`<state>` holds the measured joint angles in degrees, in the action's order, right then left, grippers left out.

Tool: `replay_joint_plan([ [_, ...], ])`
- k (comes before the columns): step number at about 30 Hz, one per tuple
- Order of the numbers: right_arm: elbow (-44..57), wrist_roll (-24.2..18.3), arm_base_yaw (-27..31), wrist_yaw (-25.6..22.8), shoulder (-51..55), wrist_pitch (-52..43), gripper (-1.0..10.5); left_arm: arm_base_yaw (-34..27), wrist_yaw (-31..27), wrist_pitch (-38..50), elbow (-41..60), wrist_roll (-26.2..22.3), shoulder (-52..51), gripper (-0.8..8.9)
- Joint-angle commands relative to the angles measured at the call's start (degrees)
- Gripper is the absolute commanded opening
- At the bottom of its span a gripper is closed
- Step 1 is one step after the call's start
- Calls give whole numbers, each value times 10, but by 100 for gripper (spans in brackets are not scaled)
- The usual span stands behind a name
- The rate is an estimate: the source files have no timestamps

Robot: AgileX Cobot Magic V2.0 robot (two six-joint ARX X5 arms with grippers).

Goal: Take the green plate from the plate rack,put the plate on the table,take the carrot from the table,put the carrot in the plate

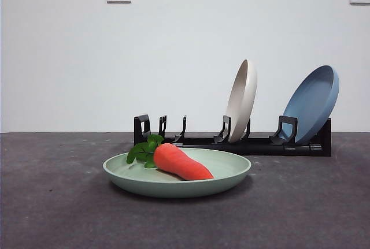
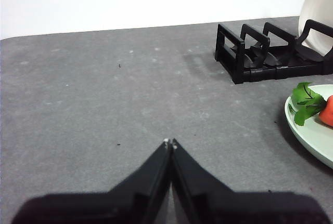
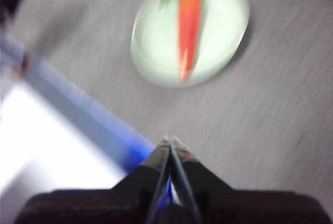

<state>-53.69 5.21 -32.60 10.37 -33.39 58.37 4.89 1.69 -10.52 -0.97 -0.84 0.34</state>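
Front view, left to right. Found bare table (image 1: pixel 52 203) across the left part. At centre, toward 6 o'clock, found the green plate (image 1: pixel 173 184) lying flat on the table, clear of the plate rack (image 1: pixel 254 144). Found the carrot (image 1: pixel 180 162) lying inside the plate, leaves toward 10 o'clock, tip toward 4 o'clock. Behind the plate, noted the rack's left slots standing empty. Further right, noted a cream-white plate (image 1: pixel 243 100) leaning in a middle slot, then a blue plate (image 1: pixel 312 103) leaning in the end slot at 3 o'clock.

Left wrist view. Found the left gripper (image 2: pixel 170 142) low over open table, jaws pressed together, nothing between them. Noted plate rim and carrot leaves at 3 o'clock, well apart from the tips; rack end at 1 o'clock.

Right wrist view, heavily blurred. Found the right gripper (image 3: pixel 169 140) high above the table, jaws pressed together, empty. Noted plate and carrot at 12 o'clock, well apart. Could not identify the blurred blue streak at 9 o'clock with certainty; possibly the blue plate.

Step in hand: judged as the close of the last step, carrot placed, both grippers clear. All four steps judged complete. Next move: judged to call only for parking both arms, keeping clear of plate and rack.
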Motion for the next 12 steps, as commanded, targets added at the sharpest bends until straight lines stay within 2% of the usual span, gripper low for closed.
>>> replay_joint_plan([
  [1,29,-25,73,2,38,-86,1,-2,0,2,8,3,-2,-3],
  [7,140,-26,226,2,137,-229,1,-2,0,2,8,3,-2,-3],
  [12,272,-21,275,1,218,-362,1,-2,0,2,8,3,-2,-3],
])
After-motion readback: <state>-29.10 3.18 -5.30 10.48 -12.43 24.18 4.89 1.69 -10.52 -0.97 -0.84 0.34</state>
